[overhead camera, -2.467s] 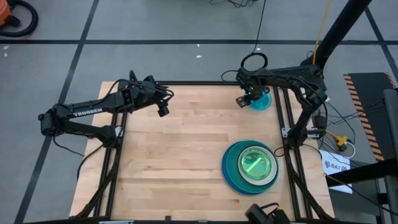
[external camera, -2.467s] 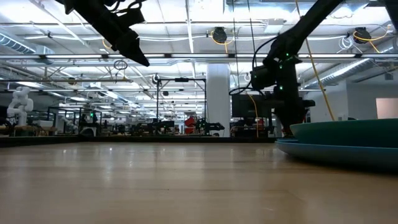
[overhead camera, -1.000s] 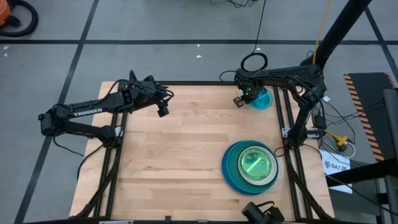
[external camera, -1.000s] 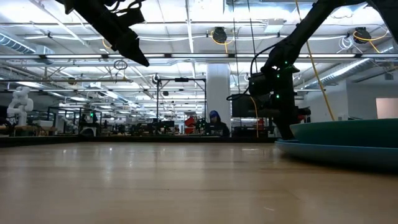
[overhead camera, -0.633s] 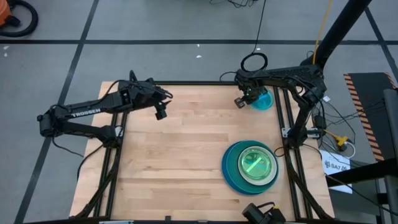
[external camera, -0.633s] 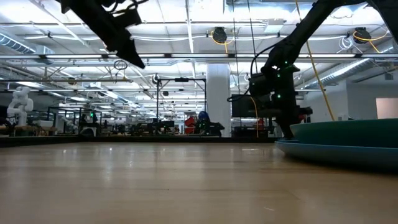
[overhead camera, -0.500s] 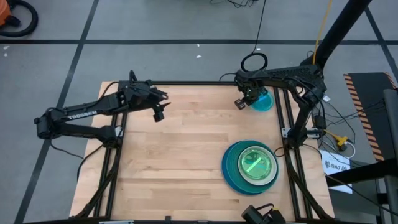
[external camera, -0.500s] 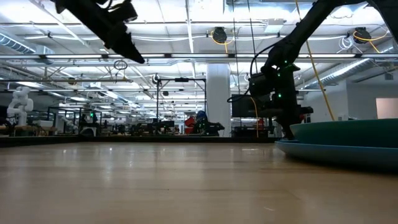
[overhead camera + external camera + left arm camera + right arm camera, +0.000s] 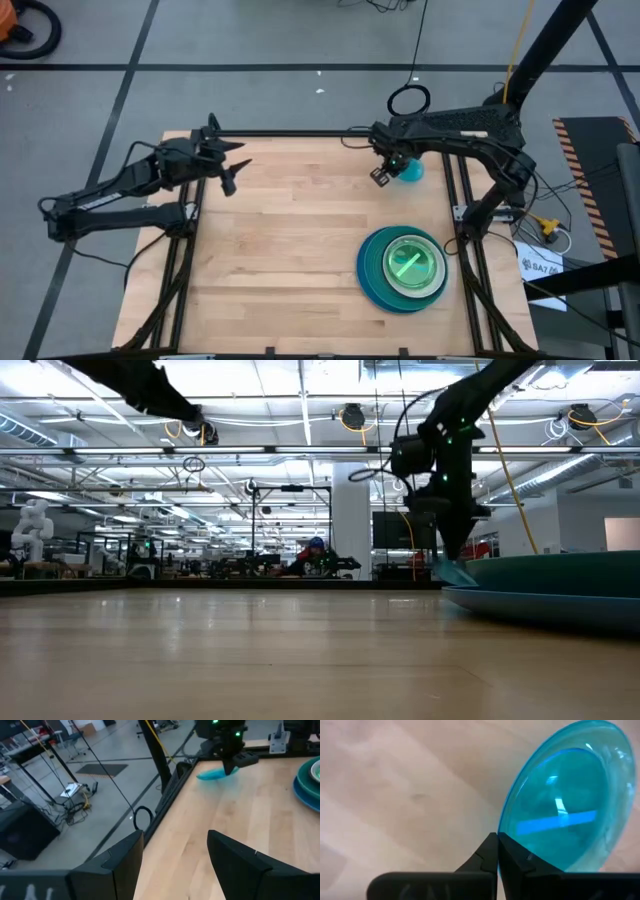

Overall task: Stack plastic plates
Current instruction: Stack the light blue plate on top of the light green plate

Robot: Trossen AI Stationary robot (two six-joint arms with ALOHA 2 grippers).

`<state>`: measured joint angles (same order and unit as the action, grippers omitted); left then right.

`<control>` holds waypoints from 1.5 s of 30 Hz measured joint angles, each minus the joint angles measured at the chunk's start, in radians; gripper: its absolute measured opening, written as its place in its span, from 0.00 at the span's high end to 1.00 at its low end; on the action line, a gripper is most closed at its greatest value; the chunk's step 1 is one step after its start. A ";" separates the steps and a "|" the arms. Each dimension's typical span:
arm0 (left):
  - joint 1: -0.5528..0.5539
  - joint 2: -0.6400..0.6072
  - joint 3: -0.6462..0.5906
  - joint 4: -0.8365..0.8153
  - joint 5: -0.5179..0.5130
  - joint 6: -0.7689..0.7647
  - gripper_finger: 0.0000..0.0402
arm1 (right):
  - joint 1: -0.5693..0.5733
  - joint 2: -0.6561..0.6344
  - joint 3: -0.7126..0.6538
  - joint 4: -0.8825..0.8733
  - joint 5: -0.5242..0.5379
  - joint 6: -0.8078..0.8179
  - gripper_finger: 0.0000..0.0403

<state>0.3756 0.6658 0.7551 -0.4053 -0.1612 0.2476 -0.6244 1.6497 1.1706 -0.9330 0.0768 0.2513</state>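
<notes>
No brand or label can be read in full in these views: the lettering along the left arm is turned out of sight in the high view, and a white tag on the floor beside the desk (image 9: 300, 240) is too small to make out in full.

The right claw (image 9: 383, 174) hangs over the far right part of the desk, its two fingers (image 9: 492, 851) pressed together on the rim of a translucent cyan plate (image 9: 565, 800). The plate is pinched at its near edge and reaches away from the fingertips, tilted, with its hollow side facing the wrist camera. In the low view it hangs just below the claw, one edge dipping toward the wood, clear of the desk surface as far as can be seen. From above only a small cyan patch (image 9: 410, 168) shows next to the arm, near the desk's far right edge.

Nearer the front right of the desk sits the stack (image 9: 372, 268): a large blue plate at the bottom, a teal one on it, a lime green plate (image 9: 410, 262) in the middle. The held cyan plate is well apart from this stack, toward the back of the desk.

The left claw (image 9: 229, 180) hovers over the far left corner of the desk, its fingers (image 9: 120, 865) spread wide and holding nothing
</notes>
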 joint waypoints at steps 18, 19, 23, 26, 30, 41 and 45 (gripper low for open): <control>0.000 -0.057 0.000 -0.032 -0.002 -0.025 0.43 | 0.346 -0.093 0.125 -0.055 0.001 0.115 1.00; 0.000 -0.057 0.000 -0.032 -0.002 -0.025 0.43 | 0.364 -0.093 0.144 -0.061 0.000 0.113 1.00; 0.000 -0.057 0.000 -0.032 -0.002 -0.025 0.43 | 0.438 -0.094 0.208 -0.089 -0.011 0.106 1.00; 0.000 -0.057 0.000 -0.032 -0.002 -0.025 0.43 | 0.490 -0.094 0.238 -0.093 -0.081 0.122 1.00; 0.000 -0.057 0.000 -0.032 -0.002 -0.025 0.43 | 0.569 -0.094 0.246 -0.101 -0.160 0.169 1.00; 0.000 -0.057 0.000 -0.032 -0.002 -0.030 0.43 | 0.819 -0.094 0.246 -0.130 -0.200 0.345 1.00; 0.000 -0.057 0.000 -0.032 -0.002 -0.040 0.43 | 0.902 -0.093 0.246 -0.168 -0.219 0.450 1.00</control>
<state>0.3756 0.6083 0.7551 -0.4377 -0.1635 0.2079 0.2778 1.5562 1.4166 -1.1012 -0.1420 0.7010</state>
